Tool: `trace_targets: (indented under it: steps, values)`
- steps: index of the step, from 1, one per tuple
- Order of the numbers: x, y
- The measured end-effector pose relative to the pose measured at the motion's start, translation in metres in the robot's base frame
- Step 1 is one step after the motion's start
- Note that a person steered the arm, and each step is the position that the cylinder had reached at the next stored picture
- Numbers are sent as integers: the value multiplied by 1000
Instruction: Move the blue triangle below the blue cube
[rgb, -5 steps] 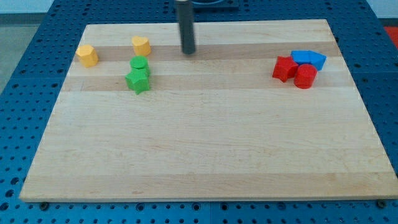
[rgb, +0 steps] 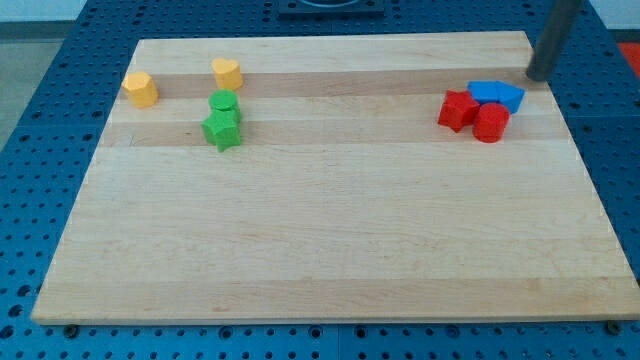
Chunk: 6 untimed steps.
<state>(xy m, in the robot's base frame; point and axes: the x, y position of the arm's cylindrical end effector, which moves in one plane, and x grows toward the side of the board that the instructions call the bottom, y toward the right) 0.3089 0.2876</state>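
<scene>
Camera view: the blue blocks (rgb: 496, 95) sit near the board's (rgb: 320, 230) right edge toward the top, pressed close together, the cube on the left and the triangle on the right. Touching them below and to the left are a red cylinder (rgb: 490, 122) and a red star (rgb: 458, 110). My tip (rgb: 540, 76) stands just up and right of the blue pair — apart from them; it is a bare rod, gripping nothing. Far left sit two green blocks (rgb: 222, 120) and two yellow blocks (rgb: 227, 73) (rgb: 141, 89).
</scene>
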Motion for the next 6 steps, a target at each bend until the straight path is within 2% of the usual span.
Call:
trace_targets:
  steps: [2,3,6]
  values:
    - [34,-58]
    - [36,-65]
    - [39,-38]
